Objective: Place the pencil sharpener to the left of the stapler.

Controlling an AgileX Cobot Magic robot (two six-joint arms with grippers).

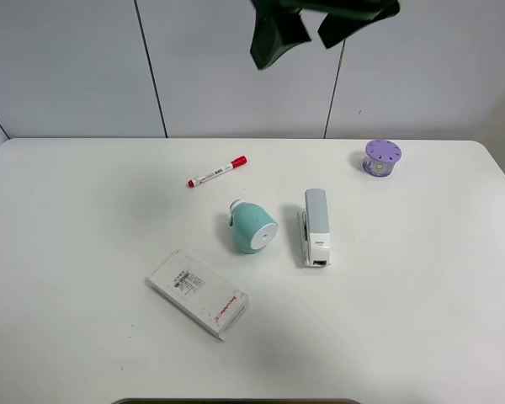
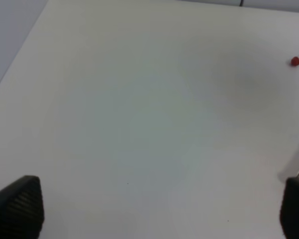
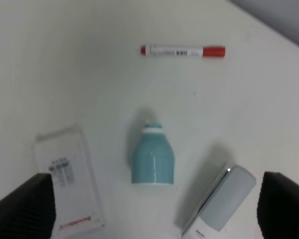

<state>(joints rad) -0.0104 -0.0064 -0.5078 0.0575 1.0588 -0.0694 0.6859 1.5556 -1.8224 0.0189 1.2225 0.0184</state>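
The teal pencil sharpener (image 1: 254,227) lies on its side on the white table, its white knob pointing to the back. It rests just left of the grey and white stapler (image 1: 316,225), with a small gap between them. The right wrist view shows both from above, the pencil sharpener (image 3: 153,159) and the stapler (image 3: 222,204). My right gripper (image 1: 311,34) hangs high above the table's back, open and empty; in its own view the right gripper (image 3: 153,204) has its fingers far apart. My left gripper (image 2: 162,209) is open over bare table and does not show in the exterior view.
A red-capped marker (image 1: 217,172) lies behind the sharpener, and its red tip (image 2: 295,61) shows in the left wrist view. A flat white packet (image 1: 198,293) lies at the front left. A purple cylinder with holes (image 1: 382,157) stands at the back right.
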